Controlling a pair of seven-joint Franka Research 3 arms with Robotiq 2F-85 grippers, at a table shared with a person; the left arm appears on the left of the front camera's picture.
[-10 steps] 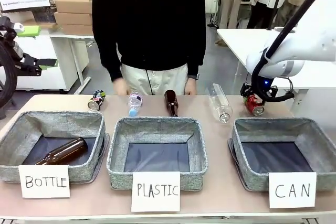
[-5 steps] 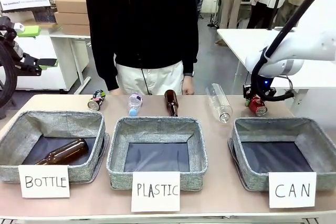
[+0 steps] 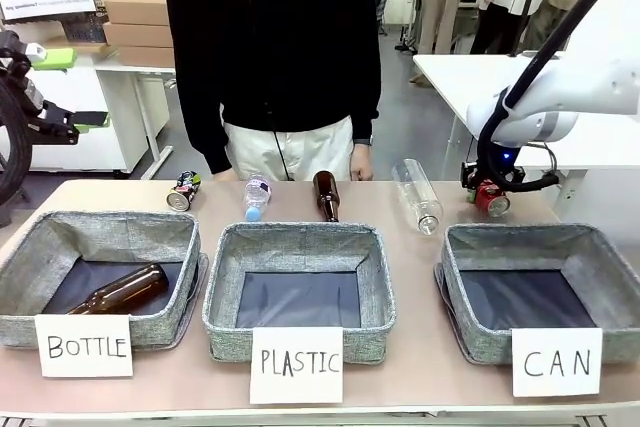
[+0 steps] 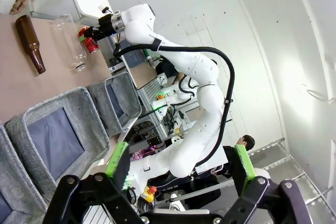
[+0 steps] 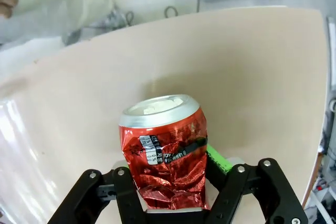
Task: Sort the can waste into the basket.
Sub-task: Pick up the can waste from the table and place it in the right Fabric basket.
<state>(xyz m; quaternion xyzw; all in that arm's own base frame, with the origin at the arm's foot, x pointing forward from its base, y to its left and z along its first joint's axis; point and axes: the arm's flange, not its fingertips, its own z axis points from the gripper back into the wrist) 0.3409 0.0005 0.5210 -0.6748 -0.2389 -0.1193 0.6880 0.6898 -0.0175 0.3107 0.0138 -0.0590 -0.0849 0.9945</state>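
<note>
Red can (image 3: 491, 198) held low, tan table (image 3: 420, 367)

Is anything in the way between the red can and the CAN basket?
Nothing visible. The right claw holds the crushed red can just behind the CAN basket, which is open and empty. The clear plastic bottle lies off to the side.

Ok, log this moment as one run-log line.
phase: carry | right pincer: shut on red can, above table | left pincer: open, empty | CAN basket: empty | dark can: on table
</note>
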